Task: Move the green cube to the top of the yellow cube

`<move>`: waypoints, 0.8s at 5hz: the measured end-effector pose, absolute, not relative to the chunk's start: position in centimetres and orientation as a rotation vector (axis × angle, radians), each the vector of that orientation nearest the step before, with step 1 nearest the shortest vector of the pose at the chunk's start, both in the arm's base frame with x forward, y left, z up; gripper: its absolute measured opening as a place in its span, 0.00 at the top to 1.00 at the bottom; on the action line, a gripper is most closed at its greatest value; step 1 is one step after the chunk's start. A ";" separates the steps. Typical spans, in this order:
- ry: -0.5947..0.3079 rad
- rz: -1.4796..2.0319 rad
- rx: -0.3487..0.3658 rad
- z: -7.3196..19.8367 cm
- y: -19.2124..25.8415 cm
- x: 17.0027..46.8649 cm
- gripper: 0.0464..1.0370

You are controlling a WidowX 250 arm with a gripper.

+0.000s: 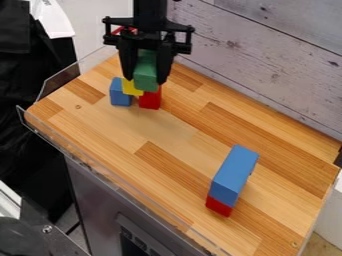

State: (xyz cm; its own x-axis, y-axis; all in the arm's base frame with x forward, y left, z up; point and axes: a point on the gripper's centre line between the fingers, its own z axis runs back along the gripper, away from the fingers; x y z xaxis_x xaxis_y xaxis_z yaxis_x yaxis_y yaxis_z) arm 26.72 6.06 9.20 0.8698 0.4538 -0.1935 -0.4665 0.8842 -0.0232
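The black gripper hangs at the upper left of the board, shut on the green cube, a block that stands taller than wide between its two fingers. Just below and behind the green block, the yellow cube is partly hidden by it. Under the yellow one are a blue block on the left and a red block on the right. Whether green touches yellow, I cannot tell.
Toward the lower right of the wooden board, a long blue block lies over a red block. A whitish plank wall runs behind the board, and a clear plastic rim lines its left and front edges.
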 end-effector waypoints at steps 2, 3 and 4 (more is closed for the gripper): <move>0.229 0.534 -0.037 9.0 8.3 28.2 0.48; 0.249 0.547 -0.036 8.9 8.5 28.3 0.48; 0.269 0.561 -0.038 9.1 8.8 28.0 0.48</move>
State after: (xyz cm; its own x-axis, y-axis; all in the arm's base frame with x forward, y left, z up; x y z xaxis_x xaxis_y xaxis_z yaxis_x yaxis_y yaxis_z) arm 27.97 8.83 9.10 0.8127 0.5203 -0.2624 -0.5303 0.8470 0.0371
